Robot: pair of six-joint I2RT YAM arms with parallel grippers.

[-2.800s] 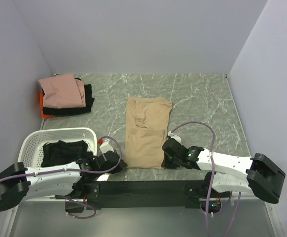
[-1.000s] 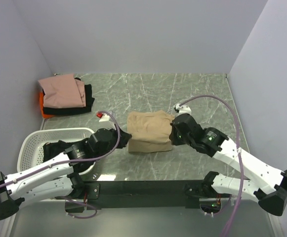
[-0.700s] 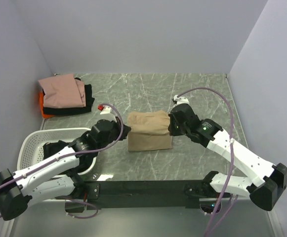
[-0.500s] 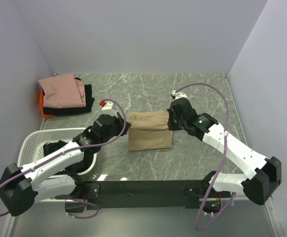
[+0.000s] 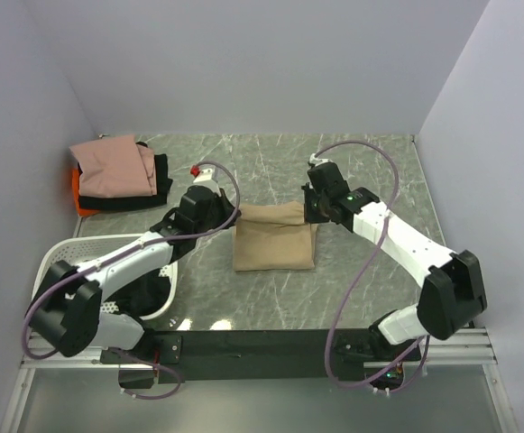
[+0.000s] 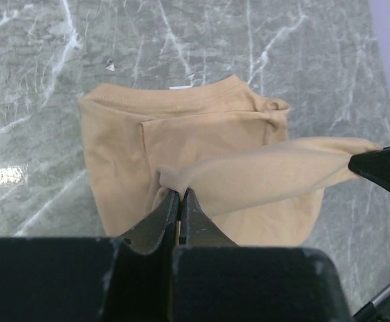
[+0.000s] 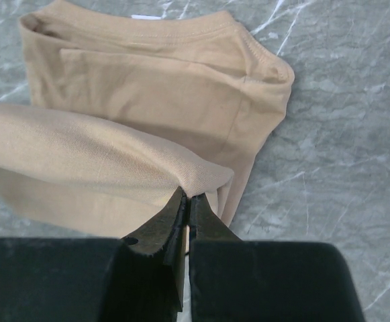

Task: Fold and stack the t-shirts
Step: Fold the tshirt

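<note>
The tan-beige t-shirt (image 5: 273,238) lies mid-table, folded in half. My left gripper (image 5: 233,216) is shut on its left bottom corner (image 6: 174,176). My right gripper (image 5: 310,215) is shut on the right bottom corner (image 7: 201,180). Both hold the hem stretched and lifted over the collar end (image 6: 195,94), which rests on the table and also shows in the right wrist view (image 7: 141,30). A stack of folded t-shirts sits at the far left: dusty pink (image 5: 111,166) on top, then black (image 5: 158,185), then orange (image 5: 79,194). Another black t-shirt (image 5: 144,289) lies in the basket, mostly hidden by my left arm.
The white perforated basket (image 5: 63,257) stands at the near left under my left arm. The table is grey-green marble (image 5: 352,162) with walls on three sides. A black rail (image 5: 262,347) runs along the near edge.
Both grippers have carried the shirt's near hem away from me, over the shirt towards its collar. The long flat shirt is now doubled over to about half its length.
</note>
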